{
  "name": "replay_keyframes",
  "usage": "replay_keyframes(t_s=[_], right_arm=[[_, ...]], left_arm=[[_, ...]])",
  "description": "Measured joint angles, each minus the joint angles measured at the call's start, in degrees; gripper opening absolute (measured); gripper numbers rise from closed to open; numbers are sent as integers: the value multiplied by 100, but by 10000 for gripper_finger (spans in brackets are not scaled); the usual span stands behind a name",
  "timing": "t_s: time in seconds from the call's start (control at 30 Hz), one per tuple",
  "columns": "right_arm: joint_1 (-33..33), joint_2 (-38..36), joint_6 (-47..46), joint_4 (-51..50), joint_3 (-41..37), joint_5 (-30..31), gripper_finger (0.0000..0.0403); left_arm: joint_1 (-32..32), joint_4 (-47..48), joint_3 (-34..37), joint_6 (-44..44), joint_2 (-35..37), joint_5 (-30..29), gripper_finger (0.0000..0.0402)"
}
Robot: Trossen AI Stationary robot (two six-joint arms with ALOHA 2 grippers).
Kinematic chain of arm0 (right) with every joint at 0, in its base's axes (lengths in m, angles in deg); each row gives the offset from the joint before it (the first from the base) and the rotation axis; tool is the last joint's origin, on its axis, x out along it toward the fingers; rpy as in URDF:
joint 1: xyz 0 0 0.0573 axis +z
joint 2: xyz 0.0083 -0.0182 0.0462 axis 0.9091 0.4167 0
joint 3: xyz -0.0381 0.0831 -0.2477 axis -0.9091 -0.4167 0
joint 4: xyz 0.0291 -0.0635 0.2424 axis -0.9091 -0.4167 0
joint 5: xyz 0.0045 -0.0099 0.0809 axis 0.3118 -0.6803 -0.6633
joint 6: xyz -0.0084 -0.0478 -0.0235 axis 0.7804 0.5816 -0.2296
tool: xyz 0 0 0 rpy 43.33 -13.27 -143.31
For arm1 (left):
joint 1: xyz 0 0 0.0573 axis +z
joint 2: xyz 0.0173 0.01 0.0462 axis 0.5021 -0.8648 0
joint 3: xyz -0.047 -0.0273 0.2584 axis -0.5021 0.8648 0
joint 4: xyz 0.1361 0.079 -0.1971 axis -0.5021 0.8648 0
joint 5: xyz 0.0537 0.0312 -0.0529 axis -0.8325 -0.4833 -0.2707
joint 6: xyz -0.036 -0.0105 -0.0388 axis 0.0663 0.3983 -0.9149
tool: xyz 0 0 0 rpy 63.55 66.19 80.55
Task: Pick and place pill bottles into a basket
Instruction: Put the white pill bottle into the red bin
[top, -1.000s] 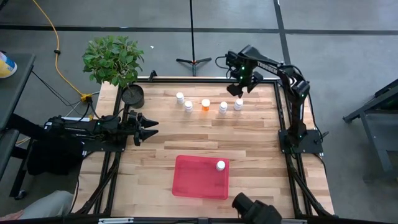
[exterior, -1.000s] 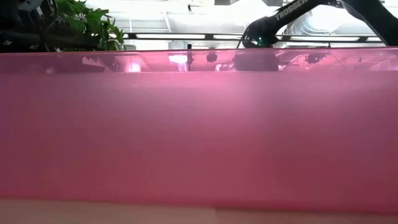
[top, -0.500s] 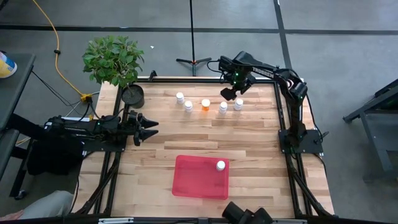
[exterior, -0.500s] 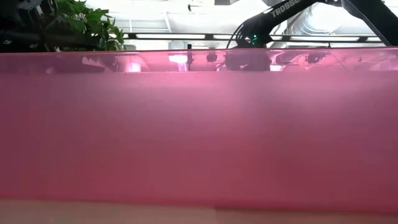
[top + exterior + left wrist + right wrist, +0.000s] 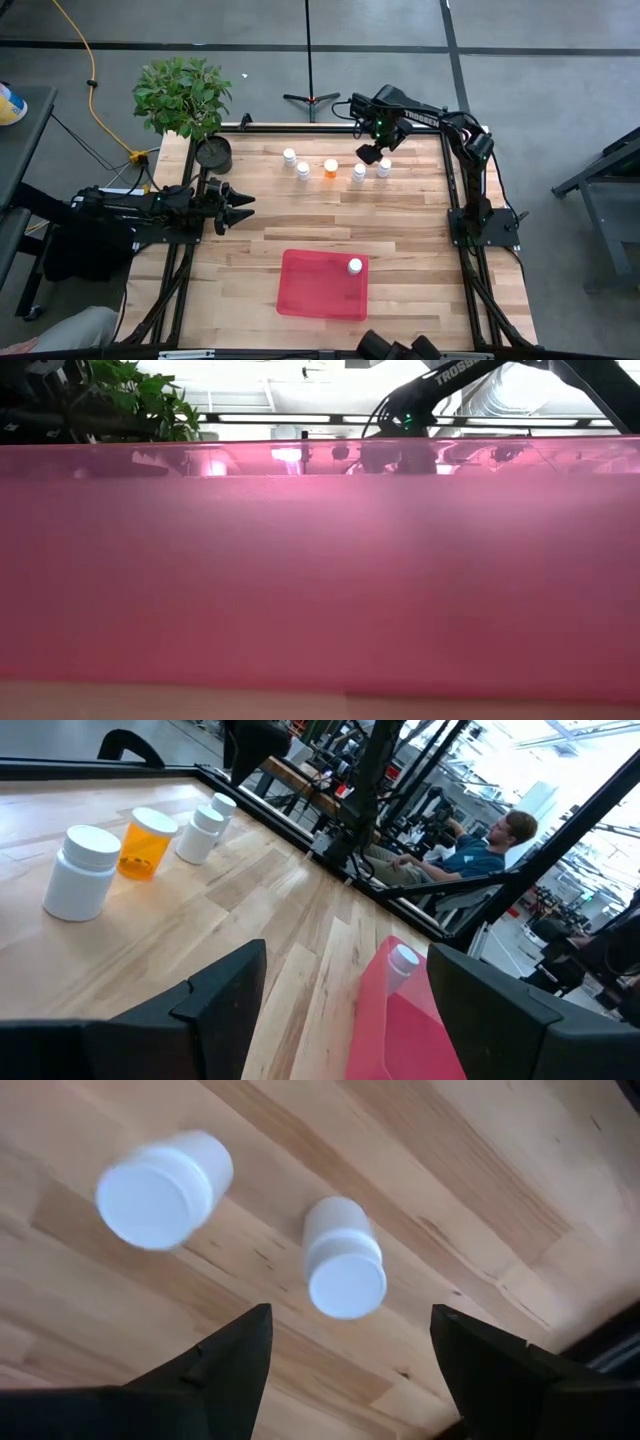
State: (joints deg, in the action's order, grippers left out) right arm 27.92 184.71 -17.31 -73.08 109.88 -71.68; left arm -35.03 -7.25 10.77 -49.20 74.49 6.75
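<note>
Wooden table (image 5: 400, 225): five pill bottles (image 5: 358, 172) in a row near the far edge, one more in the basket (image 5: 320, 290). Right gripper (image 5: 370, 152) hovers over the row's right end, jaws open, empty. Left gripper (image 5: 240, 207) parked at the left side, apparently open.

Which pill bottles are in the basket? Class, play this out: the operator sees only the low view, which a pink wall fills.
Observer: That wall is the basket. One white bottle stands in its corner.
Operator: And the others?
Observer: Five stand in a row on the table: four white and one orange bottle.
Operator: Where is the right end effector?
Observer: The right end effector hangs open above the row's right end.
</note>
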Motion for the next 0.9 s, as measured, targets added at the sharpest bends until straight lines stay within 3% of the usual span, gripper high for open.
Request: replay_keyframes(t_s=[0.57, 0.9], right_arm=[[70, -989, 588, 290, -117, 73, 261], [14, -2802, 36, 2400, -3134, -428, 261]], left_arm=[[0, 1, 0, 0, -2, -9, 310], [0, 1, 0, 1, 0, -79, 310]])
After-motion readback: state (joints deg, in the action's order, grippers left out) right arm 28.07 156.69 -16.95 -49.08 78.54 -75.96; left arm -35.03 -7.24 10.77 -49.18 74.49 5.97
